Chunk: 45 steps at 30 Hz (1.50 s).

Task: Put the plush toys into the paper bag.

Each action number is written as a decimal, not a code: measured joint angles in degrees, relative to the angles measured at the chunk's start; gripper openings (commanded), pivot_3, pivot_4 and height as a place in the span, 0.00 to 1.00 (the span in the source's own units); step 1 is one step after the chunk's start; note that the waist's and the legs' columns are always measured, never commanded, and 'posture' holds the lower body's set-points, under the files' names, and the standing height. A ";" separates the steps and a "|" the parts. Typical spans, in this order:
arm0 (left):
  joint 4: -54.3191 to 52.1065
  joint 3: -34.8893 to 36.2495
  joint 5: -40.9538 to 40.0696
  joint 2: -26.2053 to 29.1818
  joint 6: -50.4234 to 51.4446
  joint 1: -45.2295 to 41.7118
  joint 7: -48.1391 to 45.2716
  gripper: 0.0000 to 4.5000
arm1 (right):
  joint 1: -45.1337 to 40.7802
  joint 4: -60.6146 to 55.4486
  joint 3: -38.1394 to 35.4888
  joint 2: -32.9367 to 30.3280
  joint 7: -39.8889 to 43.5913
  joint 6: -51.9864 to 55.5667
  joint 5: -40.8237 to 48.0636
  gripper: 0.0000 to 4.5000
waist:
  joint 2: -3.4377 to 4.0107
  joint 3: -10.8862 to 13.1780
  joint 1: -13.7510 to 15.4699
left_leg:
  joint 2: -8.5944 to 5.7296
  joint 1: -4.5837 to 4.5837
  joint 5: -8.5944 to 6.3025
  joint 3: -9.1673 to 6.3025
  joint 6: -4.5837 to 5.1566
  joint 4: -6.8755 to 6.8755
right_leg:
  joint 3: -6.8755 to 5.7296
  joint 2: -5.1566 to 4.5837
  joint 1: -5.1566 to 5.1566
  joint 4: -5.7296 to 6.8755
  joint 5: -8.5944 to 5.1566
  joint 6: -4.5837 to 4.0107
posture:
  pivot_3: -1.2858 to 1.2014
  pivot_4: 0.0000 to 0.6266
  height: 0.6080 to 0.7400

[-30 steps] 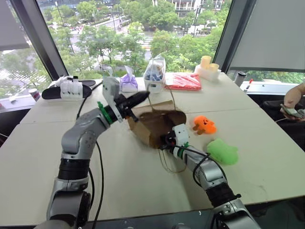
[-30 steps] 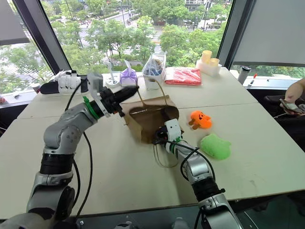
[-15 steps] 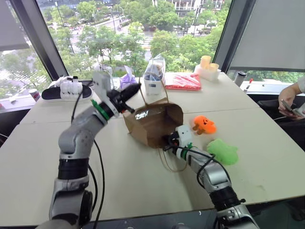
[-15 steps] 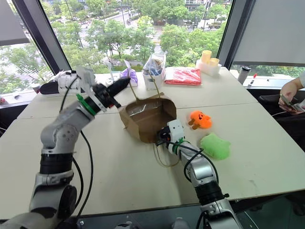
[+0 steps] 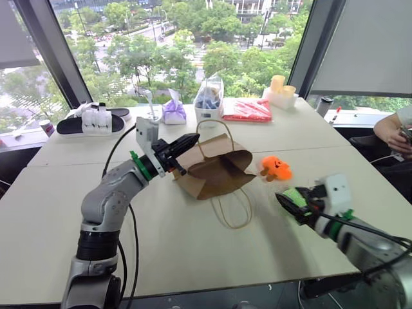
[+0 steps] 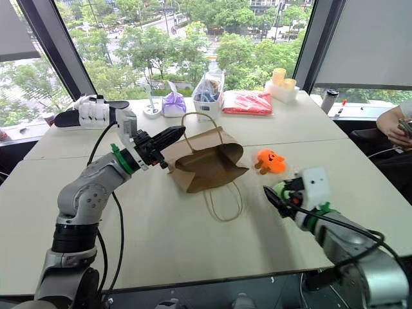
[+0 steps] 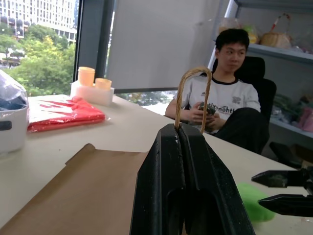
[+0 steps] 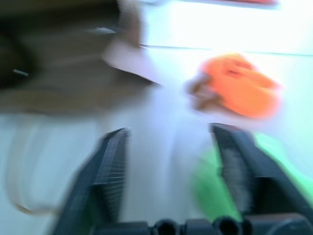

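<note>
On its side, the paper bag mouth faces right.

The bag lies on its side mid-table, mouth turned toward the orange toy, with bare table between mouth and toy. The left tool pinches one cord handle closed at the bag's upper edge, crowding that side. The other handle loop trails on the table in front of the bag. The green toy sits under the right tool, whose fingers stand apart. The near table is bare; clutter lines the window edge.
</note>
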 measured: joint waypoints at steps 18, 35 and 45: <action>-2.18 -0.98 0.11 -0.25 0.10 0.41 1.42 0.00 | 1.51 22.97 9.85 -5.68 0.39 -21.73 -15.73 0.46 | -0.01 0.01 0.07 | 0.01 0.02 0.00 0.04 0.00 0.00 | 0.02 0.00 0.02 -0.02 0.00 0.00 | 0.52 0.24 1.00; -1.76 -1.55 -0.71 -0.94 1.35 -0.06 2.75 0.00 | -13.54 3.75 8.95 -2.03 3.34 -5.88 2.26 0.00 | -0.02 0.01 -0.06 | 0.05 0.08 0.00 0.00 0.00 -0.02 | 0.01 0.04 0.04 0.02 0.00 0.00 | 0.52 0.24 1.00; -0.85 -2.25 -1.36 -2.50 2.40 -1.87 2.93 0.00 | -22.06 23.28 27.82 8.27 2.52 -14.23 -4.93 0.00 | -0.03 0.01 -0.22 | 0.00 0.01 0.01 0.01 -0.01 -0.01 | 0.01 0.00 -0.01 -0.06 0.02 0.00 | 0.52 0.24 1.00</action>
